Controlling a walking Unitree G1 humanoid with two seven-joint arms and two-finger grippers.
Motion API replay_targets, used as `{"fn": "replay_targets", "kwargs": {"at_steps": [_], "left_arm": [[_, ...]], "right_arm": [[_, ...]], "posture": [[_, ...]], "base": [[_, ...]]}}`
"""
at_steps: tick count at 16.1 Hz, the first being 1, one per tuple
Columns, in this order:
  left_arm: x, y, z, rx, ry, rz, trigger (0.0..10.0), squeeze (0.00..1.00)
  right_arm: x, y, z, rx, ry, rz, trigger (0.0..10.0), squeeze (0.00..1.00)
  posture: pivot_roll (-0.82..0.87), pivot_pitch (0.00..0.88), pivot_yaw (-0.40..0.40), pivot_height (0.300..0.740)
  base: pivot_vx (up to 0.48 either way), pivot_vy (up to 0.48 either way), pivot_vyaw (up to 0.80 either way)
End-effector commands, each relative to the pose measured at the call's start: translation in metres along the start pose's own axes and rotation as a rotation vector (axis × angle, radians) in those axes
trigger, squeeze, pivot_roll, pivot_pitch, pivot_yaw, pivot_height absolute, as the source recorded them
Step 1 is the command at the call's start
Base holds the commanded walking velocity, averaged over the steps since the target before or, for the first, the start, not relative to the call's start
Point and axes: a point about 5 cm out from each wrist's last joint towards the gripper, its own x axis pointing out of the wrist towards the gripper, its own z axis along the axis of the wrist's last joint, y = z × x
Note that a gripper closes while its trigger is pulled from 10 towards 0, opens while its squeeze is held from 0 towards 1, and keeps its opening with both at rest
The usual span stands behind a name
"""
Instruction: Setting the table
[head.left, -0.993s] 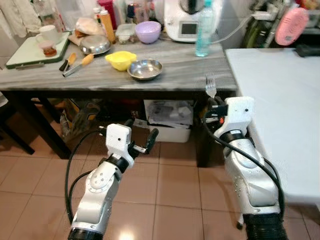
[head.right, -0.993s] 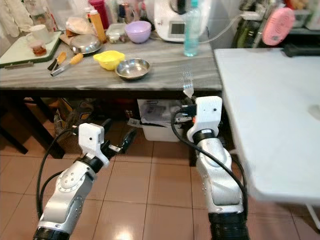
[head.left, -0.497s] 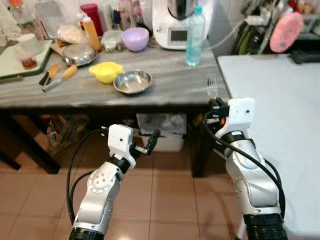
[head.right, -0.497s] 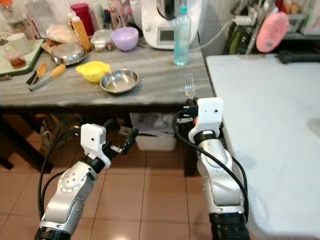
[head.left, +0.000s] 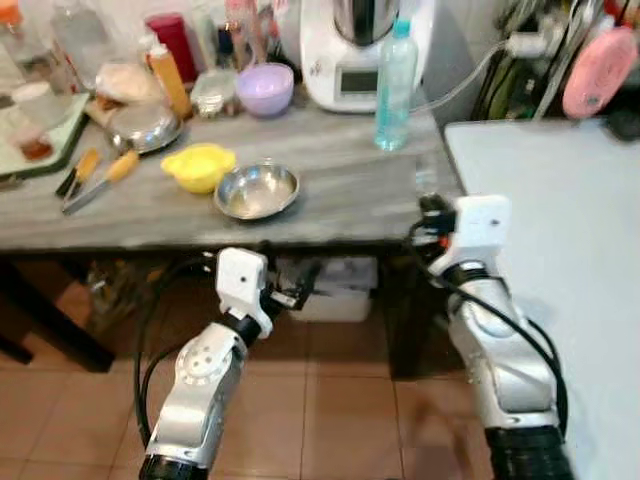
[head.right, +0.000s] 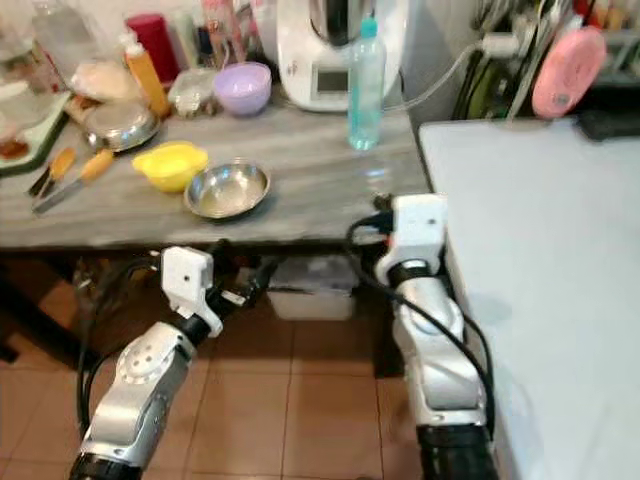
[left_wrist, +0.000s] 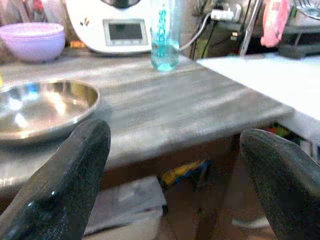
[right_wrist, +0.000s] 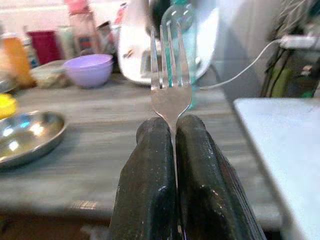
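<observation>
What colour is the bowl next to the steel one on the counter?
Yellow, just left of the steel bowl; clearest in the left eye view.

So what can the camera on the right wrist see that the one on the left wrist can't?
The right wrist view alone has two shut black fingers pinching the fork, prongs up, plus a yellow bowl and an orange bottle. The left wrist view alone has two fingers spread wide apart with nothing between them. Both share the fork's prongs, the grey counter, the steel bowl, the purple bowl, the white kitchen machine, the blue water bottle and the white table.
</observation>
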Motion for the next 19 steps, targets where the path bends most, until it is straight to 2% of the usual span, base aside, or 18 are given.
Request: {"fn": "replay_targets", "kwargs": {"at_steps": [1,9,15,19], "left_arm": [[-0.0034,0.0095,0.0024,0.029,0.002,0.016,10.0,0.00],[-0.0035,0.0092,0.0004,0.025,0.017,0.022,10.0,0.00],[-0.0024,0.0107,-0.0017,0.003,0.026,0.055,10.0,0.00],[-0.0019,0.0108,-0.0014,0.006,0.029,0.054,10.0,0.00]], "right_arm": [[0.0016,0.0105,0.0044,0.012,-0.023,0.025,10.0,0.00],[0.0025,0.0065,0.0027,0.034,-0.018,-0.008,10.0,0.00],[0.0021,0.0024,0.0000,0.041,-0.008,-0.031,10.0,0.00],[0.0028,0.0022,-0.0003,0.040,-0.007,-0.034,10.0,0.00]], "posture": [[-0.05,0.076,0.070,0.740],[-0.05,0.077,0.071,0.740],[-0.05,0.078,0.068,0.740],[-0.05,0.078,0.066,0.740]], "base": [[0.442,0.000,0.00],[0.415,0.000,0.00],[0.000,0.000,0.00],[0.000,0.337,0.00]]}}
